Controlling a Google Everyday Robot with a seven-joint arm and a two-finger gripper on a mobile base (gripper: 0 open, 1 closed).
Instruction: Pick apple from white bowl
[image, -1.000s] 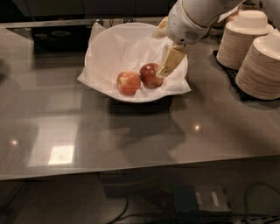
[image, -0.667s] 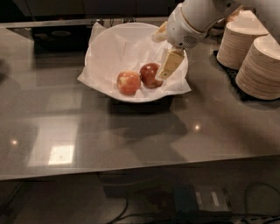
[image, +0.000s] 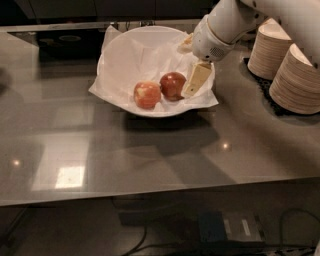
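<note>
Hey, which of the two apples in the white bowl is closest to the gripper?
The darker, deep-red apple on the right, just beside the gripper; the paler orange-red apple lies farther left.

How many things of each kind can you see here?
Apples: 2, the dark red apple and a paler apple
White bowl: 1
Paper bowl stacks: 2
Gripper: 1, in the bowl, right of the dark red apple
Total: 6

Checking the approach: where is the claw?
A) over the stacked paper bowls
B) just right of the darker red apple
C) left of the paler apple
B: the claw hangs inside the white bowl, close beside the darker red apple, on the side away from the paler apple.
</note>
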